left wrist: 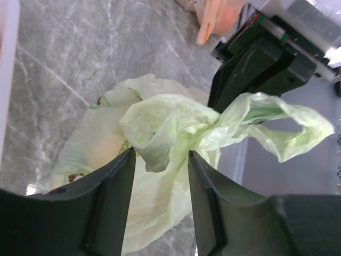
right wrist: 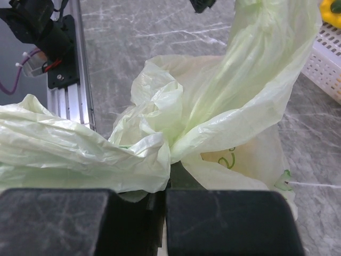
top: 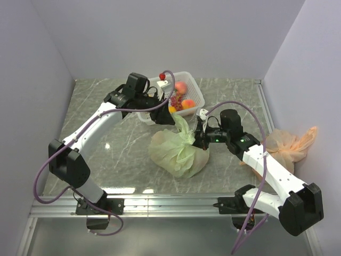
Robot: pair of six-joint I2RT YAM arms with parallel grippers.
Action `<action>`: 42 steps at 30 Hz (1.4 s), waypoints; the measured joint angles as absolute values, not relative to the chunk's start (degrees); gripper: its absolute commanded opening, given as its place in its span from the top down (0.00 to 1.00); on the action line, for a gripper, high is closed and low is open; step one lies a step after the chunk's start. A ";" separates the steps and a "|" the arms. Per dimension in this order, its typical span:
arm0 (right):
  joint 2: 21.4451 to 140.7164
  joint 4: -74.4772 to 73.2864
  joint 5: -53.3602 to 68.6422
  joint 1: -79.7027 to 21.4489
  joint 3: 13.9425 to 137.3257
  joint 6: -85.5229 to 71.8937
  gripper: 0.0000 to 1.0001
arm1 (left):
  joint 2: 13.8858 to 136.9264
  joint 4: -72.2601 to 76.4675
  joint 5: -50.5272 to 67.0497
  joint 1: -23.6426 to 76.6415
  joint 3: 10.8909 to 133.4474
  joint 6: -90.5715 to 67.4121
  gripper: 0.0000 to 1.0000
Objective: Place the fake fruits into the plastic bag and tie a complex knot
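Observation:
The pale green plastic bag (top: 176, 154) sits bulging mid-table, a pale rounded shape dim through its film (left wrist: 98, 146). Its handles are bunched into a twist (top: 187, 136) (left wrist: 213, 133). My right gripper (top: 201, 138) (right wrist: 168, 184) is shut on a handle beside that twist. One handle (right wrist: 266, 69) rises toward my left gripper (top: 169, 114). In the left wrist view the left gripper (left wrist: 160, 153) stands open, jaws well apart, with loose bag film lying between and beyond the fingertips. More fake fruits (top: 184, 96) lie in the white basket (top: 198, 96), one of them yellow (right wrist: 331, 9).
A peach-orange bag (top: 287, 146) (left wrist: 218, 16) lies at the right, behind my right arm. The white lattice basket (right wrist: 325, 58) stands just behind the green bag. An aluminium rail (top: 170, 205) (right wrist: 80, 80) runs along the near edge. Walls close in the left, back and right.

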State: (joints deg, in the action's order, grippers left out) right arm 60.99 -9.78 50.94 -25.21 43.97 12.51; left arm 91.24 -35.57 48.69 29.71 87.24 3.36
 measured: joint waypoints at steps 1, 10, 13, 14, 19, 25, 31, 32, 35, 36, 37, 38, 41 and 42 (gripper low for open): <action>61.01 -9.87 50.74 -25.30 43.97 12.69 1.00 | 91.24 -35.18 49.28 29.71 87.24 2.20 0.48; 60.99 -10.09 49.93 -26.00 43.97 14.04 1.00 | 91.59 -33.45 51.86 29.71 87.09 -3.77 0.46; 60.99 -10.35 49.78 -26.06 43.97 14.57 1.00 | 92.68 -33.30 52.25 29.71 87.13 -5.23 0.43; 60.99 -10.37 49.65 -26.11 43.97 14.68 1.00 | 93.21 -33.32 52.27 29.69 87.13 -5.63 0.43; 60.82 -10.37 49.25 -26.13 43.97 14.85 1.00 | 95.11 -33.85 52.23 29.54 87.26 -7.07 0.43; 60.42 -10.59 49.10 -26.26 43.97 14.92 1.00 | 95.44 -33.89 52.58 29.19 87.99 -8.25 0.39; 60.10 -11.05 49.12 -26.33 43.94 15.20 1.00 | 95.44 -33.85 53.17 28.27 88.12 -9.78 0.38; 60.10 -11.16 49.12 -26.35 43.92 15.27 1.00 | 95.44 -33.91 53.21 28.14 88.23 -10.02 0.38; 60.10 -11.25 49.12 -26.39 43.92 15.35 1.00 | 95.44 -33.89 53.36 27.79 88.71 -10.48 0.38; 60.10 -11.27 49.12 -26.39 43.92 15.38 1.00 | 95.44 -33.80 53.54 27.68 88.84 -10.70 0.38; 60.10 -11.29 49.12 -26.44 43.92 15.44 1.00 | 95.44 -33.78 53.74 27.62 88.97 -10.85 0.38; 60.10 -11.31 49.12 -26.48 43.92 15.51 1.00 | 95.46 -33.74 53.89 27.59 89.06 -11.03 0.39; 60.10 -11.38 49.12 -26.50 43.92 15.55 1.00 | 95.46 -33.71 54.28 27.55 89.19 -11.55 0.49; 60.10 -11.42 49.12 -26.52 43.92 15.57 1.00 | 95.48 -33.74 54.43 27.57 89.19 -11.75 0.60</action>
State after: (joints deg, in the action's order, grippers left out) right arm 60.10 -11.42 49.12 -26.52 43.92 15.57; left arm 95.48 -33.74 54.43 27.57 89.19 -11.75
